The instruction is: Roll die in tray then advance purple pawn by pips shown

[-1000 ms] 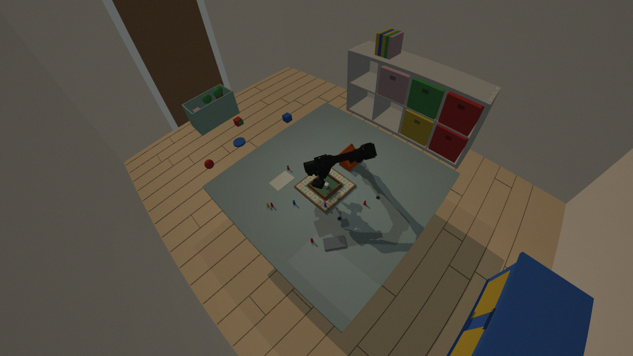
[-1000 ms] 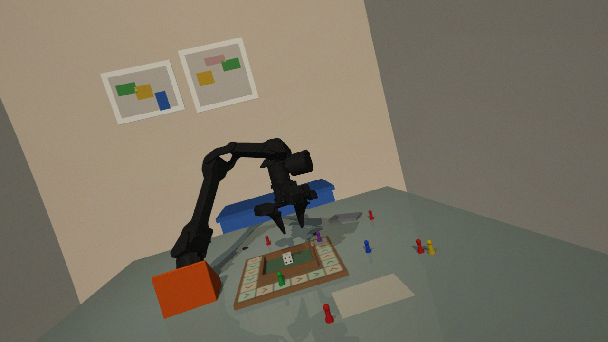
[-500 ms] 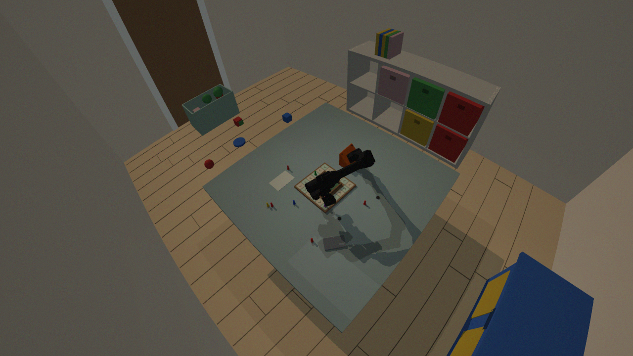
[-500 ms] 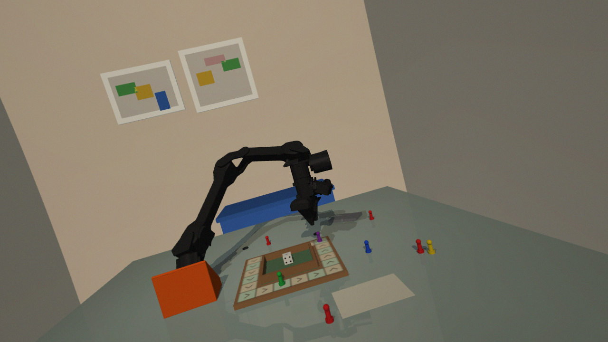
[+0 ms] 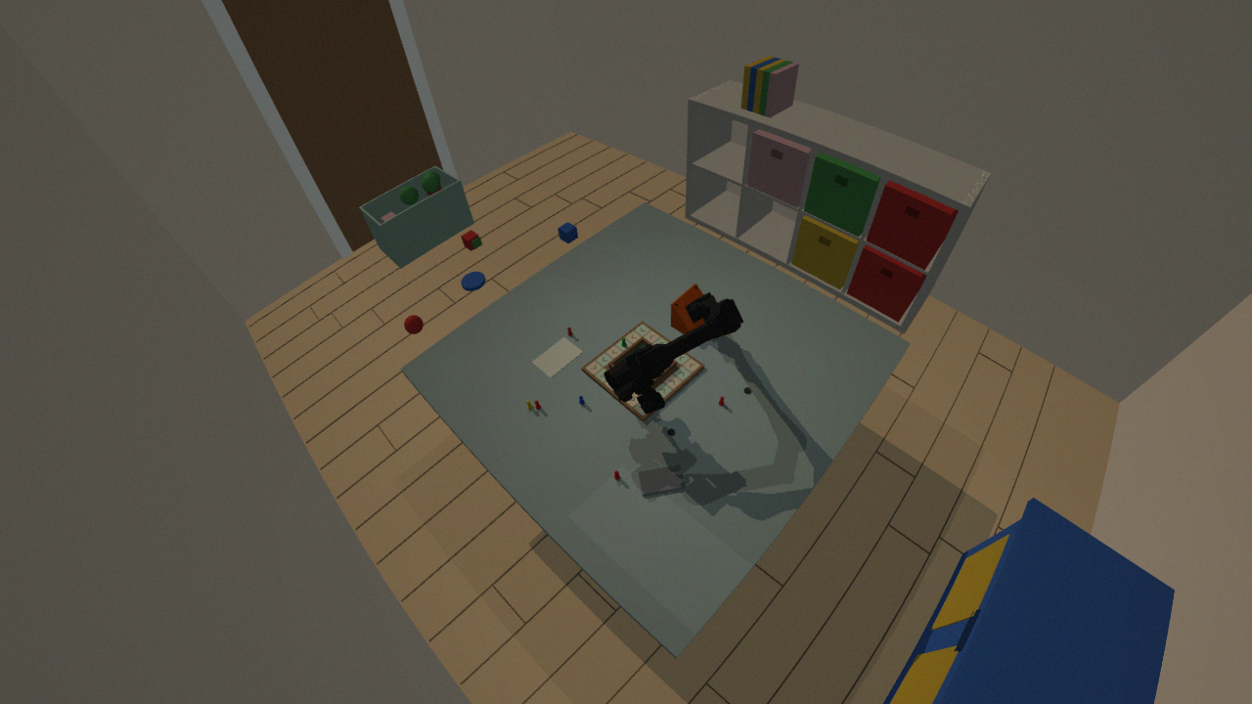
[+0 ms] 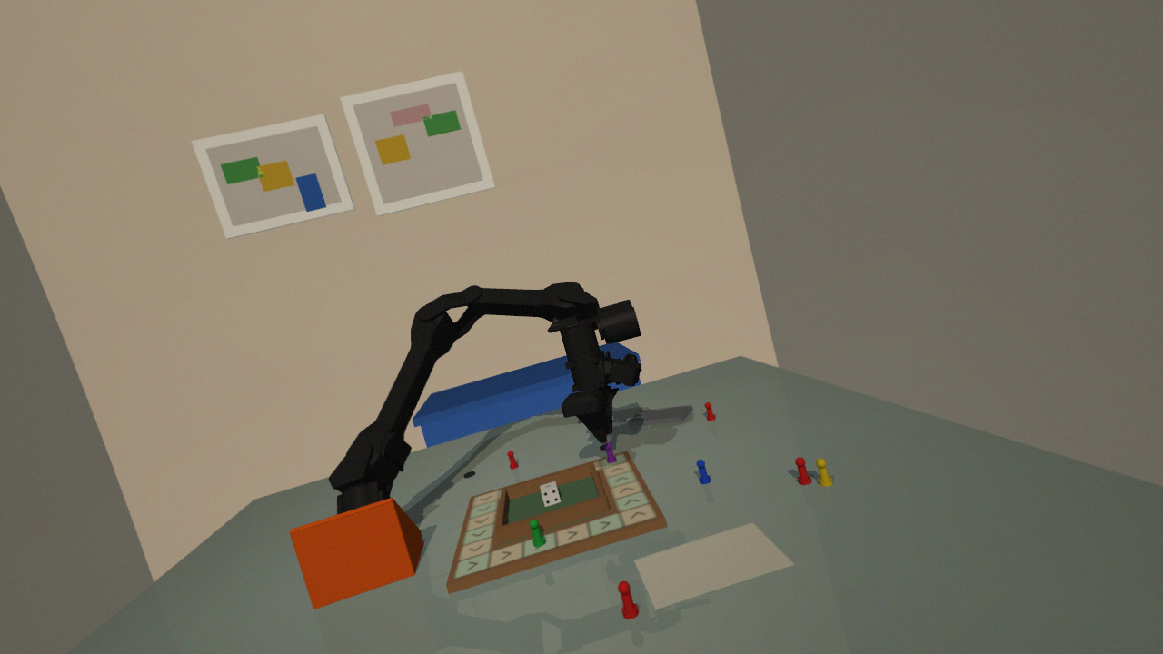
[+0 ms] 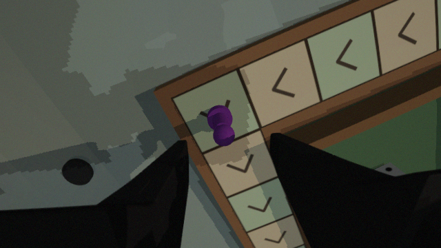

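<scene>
The purple pawn (image 6: pixel 610 453) (image 7: pixel 220 118) stands on a corner square of the board (image 5: pixel 612 393) (image 6: pixel 561 552) (image 7: pixel 207 76). My gripper (image 6: pixel 603 441) (image 7: pixel 229 145) is open and empty, just above the pawn; in the wrist view the pawn's head shows between and slightly beyond the fingertips. The white die (image 6: pixel 550 493) (image 7: pixel 389 169) lies in the green-floored tray (image 6: pixel 581 490) (image 7: pixel 406 138). In the wrist view a finger hides most of it; one pip shows on the visible part. The green pawn (image 5: pixel 624 343) (image 6: pixel 537 533) stands on another square. The arm hides the purple pawn in the top view.
Red pawns (image 6: pixel 511 460) (image 6: pixel 627 599) (image 6: pixel 802 470), a blue pawn (image 6: pixel 703 471) and a yellow pawn (image 6: pixel 823 472) stand off the board. A pale card (image 6: pixel 715 565) lies nearby. An orange block (image 6: pixel 357 552) is by the arm's base. A dark disc (image 7: pixel 77 171) lies near the board's corner.
</scene>
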